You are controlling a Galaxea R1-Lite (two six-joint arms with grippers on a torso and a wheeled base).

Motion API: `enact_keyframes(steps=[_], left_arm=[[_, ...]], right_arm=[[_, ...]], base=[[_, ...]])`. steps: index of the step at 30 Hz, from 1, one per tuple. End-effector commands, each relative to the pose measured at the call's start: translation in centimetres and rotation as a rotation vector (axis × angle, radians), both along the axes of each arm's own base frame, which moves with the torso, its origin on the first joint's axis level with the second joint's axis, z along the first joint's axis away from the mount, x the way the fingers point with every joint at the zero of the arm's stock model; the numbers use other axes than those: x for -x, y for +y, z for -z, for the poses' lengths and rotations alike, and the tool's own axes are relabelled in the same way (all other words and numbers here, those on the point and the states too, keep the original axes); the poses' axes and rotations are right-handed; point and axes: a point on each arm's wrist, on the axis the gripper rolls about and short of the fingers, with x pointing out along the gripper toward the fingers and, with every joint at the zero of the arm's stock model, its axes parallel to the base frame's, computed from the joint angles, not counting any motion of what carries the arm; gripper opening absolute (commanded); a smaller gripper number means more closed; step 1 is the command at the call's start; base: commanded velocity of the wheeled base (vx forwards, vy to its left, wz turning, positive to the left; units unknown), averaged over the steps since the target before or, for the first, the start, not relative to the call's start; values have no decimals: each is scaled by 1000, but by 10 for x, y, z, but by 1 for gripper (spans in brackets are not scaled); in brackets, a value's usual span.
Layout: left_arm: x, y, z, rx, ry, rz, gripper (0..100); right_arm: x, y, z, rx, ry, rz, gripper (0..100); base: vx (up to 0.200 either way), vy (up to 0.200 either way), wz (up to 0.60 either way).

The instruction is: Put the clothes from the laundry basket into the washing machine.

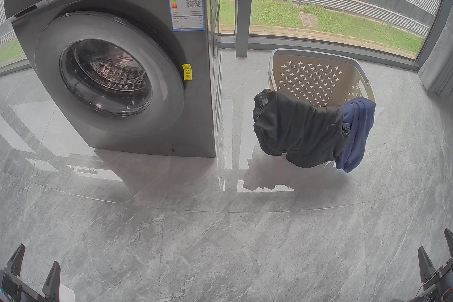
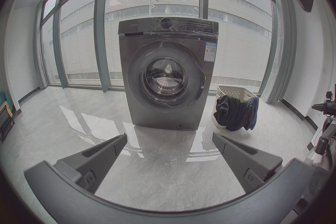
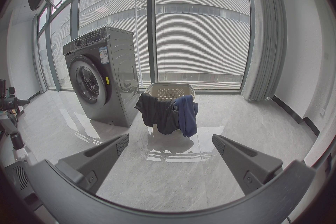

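Looking ahead, we see the washer (image 1: 188, 95) standing far left on the floor (image 1: 226, 241), its round door (image 1: 108, 76) shut. Just right of it sits the basket (image 1: 321, 74), with a black garment (image 1: 297, 128) and a blue garment (image 1: 359, 128) draped over its near rim, touching each other. Our left gripper (image 1: 35, 265) and right gripper (image 1: 435, 248) hang low at the near edge, well apart from the clothes, each with jaws apart and holding nothing

We see a grey front-loading washing machine (image 1: 191, 100), its round glass door (image 1: 106, 76) closed. Right of the machine stands a beige perforated plastic laundry basket (image 1: 311, 76), with a black garment (image 1: 297, 128) and a blue garment (image 1: 359, 126) draped over its rim. Well before the machine, our left gripper (image 1: 34, 267) and right gripper (image 1: 436, 251) hang with fingers apart.
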Motion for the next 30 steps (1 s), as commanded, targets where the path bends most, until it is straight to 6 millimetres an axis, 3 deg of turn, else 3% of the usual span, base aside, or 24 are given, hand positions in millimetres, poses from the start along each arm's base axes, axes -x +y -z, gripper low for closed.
enact_keyframes(steps=[1,8,17,26,30], left_arm=[[0,0,5,0,3,-2,100],[0,0,5,0,3,0,100],[0,0,5,0,3,0,100],[0,0,5,2,3,0,100],[0,0,5,2,3,-2,100]], right_arm=[[0,0,5,0,3,-1,100],[0,0,5,0,3,-1,100],[0,0,5,-3,3,-1,100],[0,0,5,-2,3,-1,100],[0,0,5,-3,3,-1,100]], base=[[0,0,0],[0,0,0],[200,0,0],[0,0,-200],[200,0,0]])
